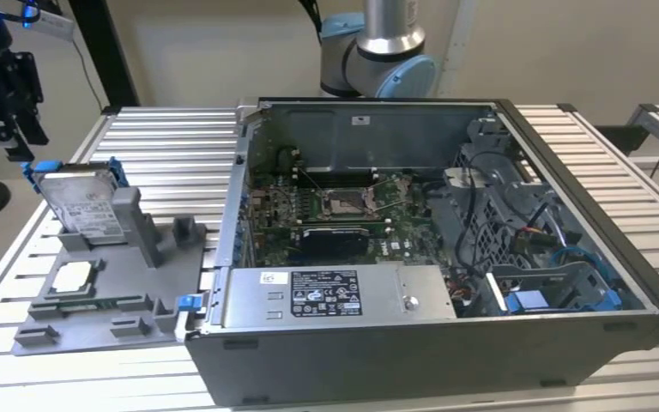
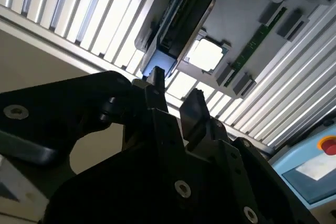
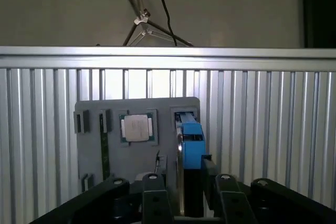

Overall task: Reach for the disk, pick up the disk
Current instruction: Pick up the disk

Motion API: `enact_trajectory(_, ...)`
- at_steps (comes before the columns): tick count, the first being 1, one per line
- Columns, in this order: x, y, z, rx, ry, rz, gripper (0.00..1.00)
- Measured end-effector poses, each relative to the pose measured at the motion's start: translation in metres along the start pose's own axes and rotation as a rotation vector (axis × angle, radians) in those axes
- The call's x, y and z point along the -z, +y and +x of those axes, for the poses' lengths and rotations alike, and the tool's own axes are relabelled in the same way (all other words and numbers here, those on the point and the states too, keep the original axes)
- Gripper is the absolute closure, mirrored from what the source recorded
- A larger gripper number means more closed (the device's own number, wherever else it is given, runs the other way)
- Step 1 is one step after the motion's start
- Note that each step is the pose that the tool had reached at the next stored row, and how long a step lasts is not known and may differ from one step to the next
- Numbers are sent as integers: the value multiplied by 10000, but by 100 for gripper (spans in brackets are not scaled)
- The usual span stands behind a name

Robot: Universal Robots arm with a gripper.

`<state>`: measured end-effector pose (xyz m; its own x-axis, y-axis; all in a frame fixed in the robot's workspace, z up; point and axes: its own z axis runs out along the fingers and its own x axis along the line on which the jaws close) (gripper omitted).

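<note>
Fingers: my two black fingers (image 3: 151, 195) are spread, with nothing pinched between them. They hang above the drive's upper end, near it but not touching.
Disk: the flat silver-grey metal disk (image 1: 81, 204) is a hard drive with a white label and a blue plastic bracket round its edges. It stands on end in a slot at the holder's far corner, on the exterior view's left. In the first wrist view I look along its thin edge.
Handling: I judge it dense for its size and stiff. Its faces look smooth enough to slide in a weak pinch, and it is likely sensitive to knocks.
Hold: I would grip across the two broad faces at the free upper end, on metal. The blue bracket looks likelier to flex.
Holder: a grey plastic holder plate (image 1: 135, 275) keeps the lower end in its slot.
In the way: a grey upright post (image 1: 127, 210) stands just beside the disk on the exterior view's right, which leaves one finger little room.
Neighbours: a square silver processor chip (image 1: 72, 276) and a thin green circuit strip (image 3: 105, 153) lie flat on the plate, apart from the disk.
Worktop: a slatted aluminium worktop (image 1: 158, 129) carries everything.
Farther right: an open dark grey computer case (image 1: 421, 360) holds a bigger silver box with a white and black label (image 1: 329, 296) and a small empty blue bracket (image 1: 535, 300). All three are well apart from the disk.
</note>
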<state>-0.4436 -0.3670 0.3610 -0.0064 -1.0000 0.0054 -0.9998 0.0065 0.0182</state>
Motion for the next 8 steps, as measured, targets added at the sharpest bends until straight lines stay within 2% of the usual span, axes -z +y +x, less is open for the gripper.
enact_trajectory(8,0,0,0,0,-4,0,0)
